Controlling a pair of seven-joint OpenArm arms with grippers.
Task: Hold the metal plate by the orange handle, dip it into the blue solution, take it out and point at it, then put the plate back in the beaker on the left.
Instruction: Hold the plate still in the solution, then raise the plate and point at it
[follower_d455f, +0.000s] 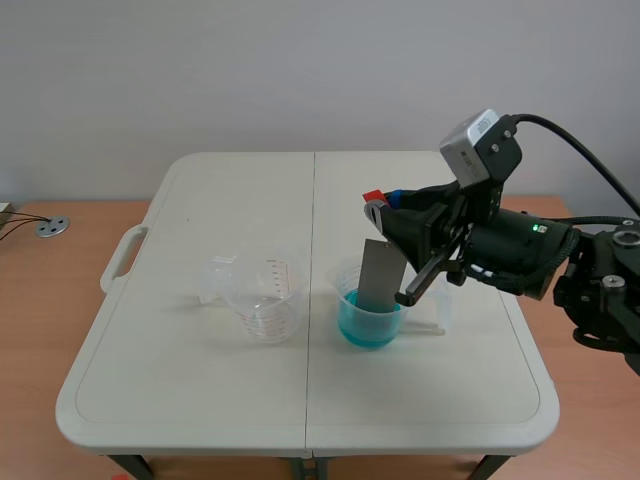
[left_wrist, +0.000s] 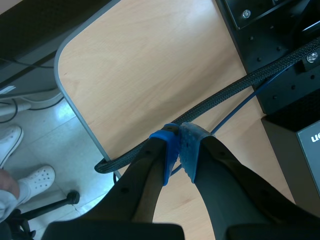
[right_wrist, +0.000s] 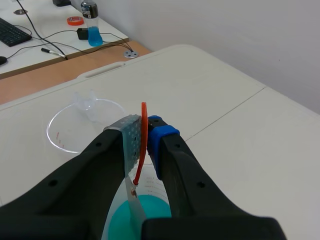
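The right claw (right_wrist: 145, 131) is clamped on the orange handle (right_wrist: 143, 150), one pad on each side of it. From the handle the plate (follower_d455f: 380, 275) hangs nearly upright, tilted a little. Its lower end is inside the right beaker (follower_d455f: 348, 288) and reaches into the blue solution (follower_d455f: 368, 325). This beaker stands on the white tabletop (follower_d455f: 200, 380), just right of the centre seam. The empty beaker (follower_d455f: 262, 300) stands just left of the seam, apart from the other, with its handle pointing left.

The left claw (left_wrist: 180, 136) is closed on nothing, its blue pads pressed together. It hangs over a wooden surface (left_wrist: 140, 65), off the tabletop, with a braided black cable (left_wrist: 235, 85) running under its tips. White shoes (left_wrist: 37, 177) show on the floor beyond the wood's edge.
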